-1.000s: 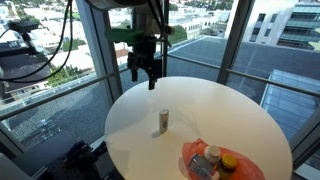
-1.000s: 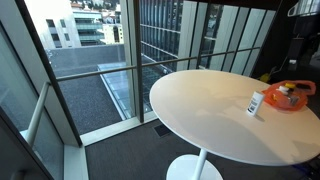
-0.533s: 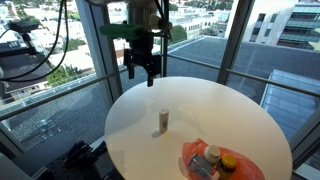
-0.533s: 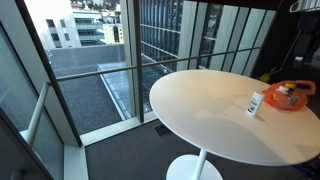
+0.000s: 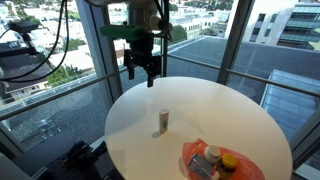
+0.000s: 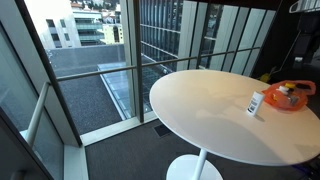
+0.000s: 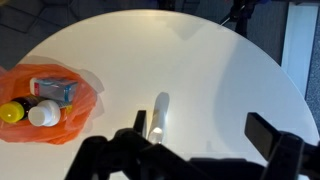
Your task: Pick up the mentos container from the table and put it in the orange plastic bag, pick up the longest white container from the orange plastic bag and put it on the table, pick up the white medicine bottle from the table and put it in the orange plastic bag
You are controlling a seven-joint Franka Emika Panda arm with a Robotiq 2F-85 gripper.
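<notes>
One thing alone stands on the table (image 5: 210,100): the longest white container (image 5: 163,121), set on end with its long axis vertical, near the middle of the top. The gripper (image 5: 143,79) is held high over the far rim of the table, its jaws spread wide and nothing between them.

In an exterior view the tube is found at about five o'clock from the gripper and well below it. In the wrist view it is seen at roughly ten o'clock from the midpoint between the fingers, just ahead of one of them.

The orange plastic bag (image 7: 50,100) is laid at about ten o'clock in the wrist view, well apart from the tube. Inside it the mentos container (image 7: 56,90), the white medicine bottle (image 7: 43,116) and a yellow round item (image 7: 10,112) are seen lying close together.

As things lie, all three transfers are judged done, and no task thing is to be fetched. Were the bag to be approached, a descent toward ten o'clock would be called for. The standing tube would have to be passed clear, since a light brush could tip it.
</notes>
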